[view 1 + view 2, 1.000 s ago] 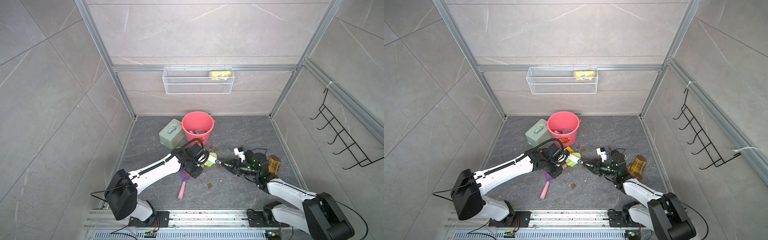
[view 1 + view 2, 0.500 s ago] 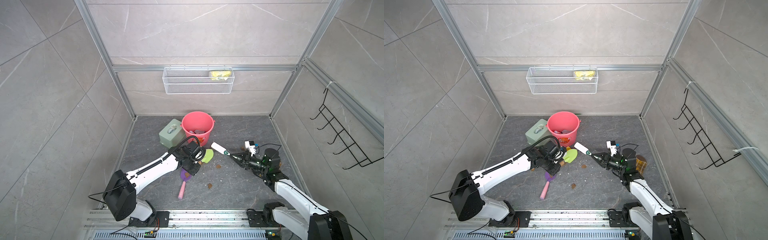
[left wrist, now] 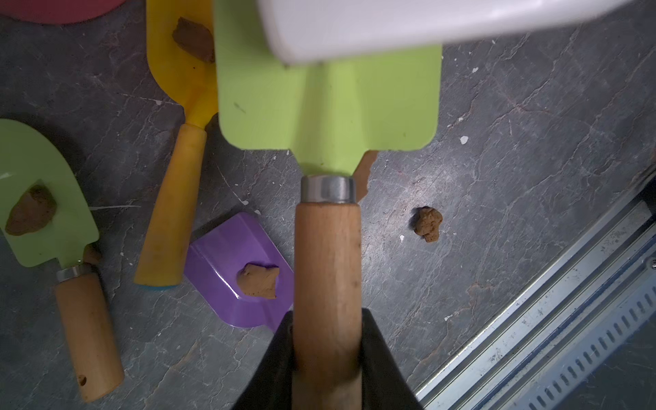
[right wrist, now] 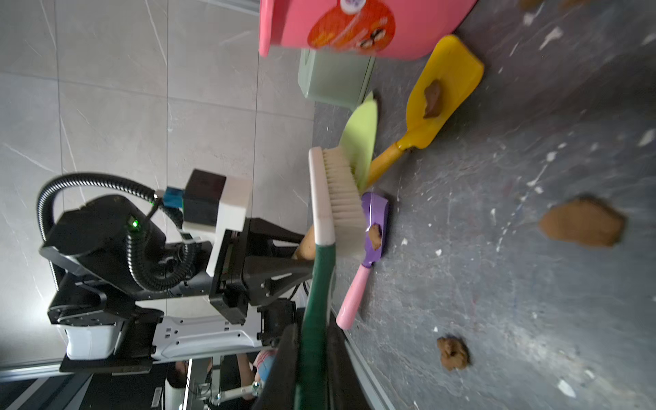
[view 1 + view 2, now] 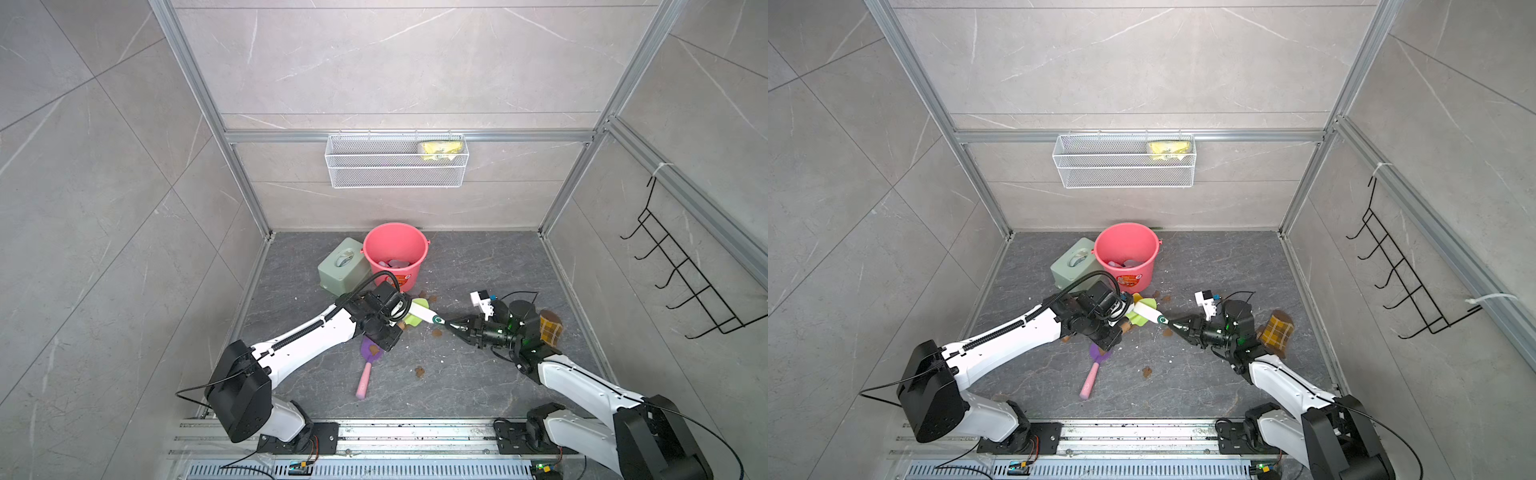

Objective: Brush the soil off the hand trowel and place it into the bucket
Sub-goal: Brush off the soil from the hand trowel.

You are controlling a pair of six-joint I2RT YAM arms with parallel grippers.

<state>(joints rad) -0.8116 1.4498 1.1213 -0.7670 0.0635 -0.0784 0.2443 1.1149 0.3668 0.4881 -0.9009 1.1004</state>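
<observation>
A: So, which step is this?
B: Brushing. The left hand [image 3: 326, 330] is clamped on the wooden handle of the lime trowel [image 3: 372, 106], with the blade held above the desk [image 5: 478, 374]. The right hand [image 4: 312, 340] is clamped on the green handle of the brush [image 4: 346, 191], head across the blade's tip end, bristles facing it
A: Blade clean?
B: The bare part looks clean in the left wrist view, but the tip is hidden under the brush head. There's a brown bit at the blade's shoulder, can't tell if it's stuck on or lying below. Loose soil [image 3: 427, 224] lies on the desk
A: Next?
B: Probably one stroke off the tip, then pull the brush clear. The bucket [image 5: 413, 272] is just behind the left hand, beside the tissue box [image 5: 343, 270]. Carry the trowel blade-first over the rim and open the jaws only once it's inside
</observation>
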